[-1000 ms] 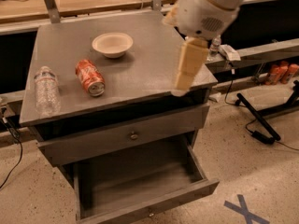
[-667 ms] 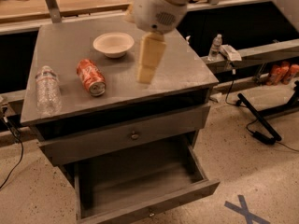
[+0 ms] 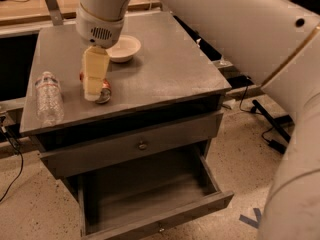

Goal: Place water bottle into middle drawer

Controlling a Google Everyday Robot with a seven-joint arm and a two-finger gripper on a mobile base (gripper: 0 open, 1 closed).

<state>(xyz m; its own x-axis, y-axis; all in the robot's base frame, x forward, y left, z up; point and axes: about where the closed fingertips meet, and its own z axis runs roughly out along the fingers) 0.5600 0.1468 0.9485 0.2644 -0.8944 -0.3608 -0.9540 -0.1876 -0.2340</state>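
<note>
**Bottle Lay Left of Pincer**

The clear crinkled plastic water bottle [image 3: 48, 99] lay near the grey tabletop's [image 3: 170, 69] left edge, long axis front to back. The cream pincer [image 3: 95, 84] hung just right of it, over an orange-red soda can [image 3: 104, 90]. Whether it was open or closed could not be told.

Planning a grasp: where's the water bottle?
Camera view: the bottle lies at the left edge of the cabinet top, left of the can; the gripper hangs over that can.

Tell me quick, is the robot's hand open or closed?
Gripper: down at the soda can on the cabinet top, apart from the water bottle; open or closed cannot be told.
</note>
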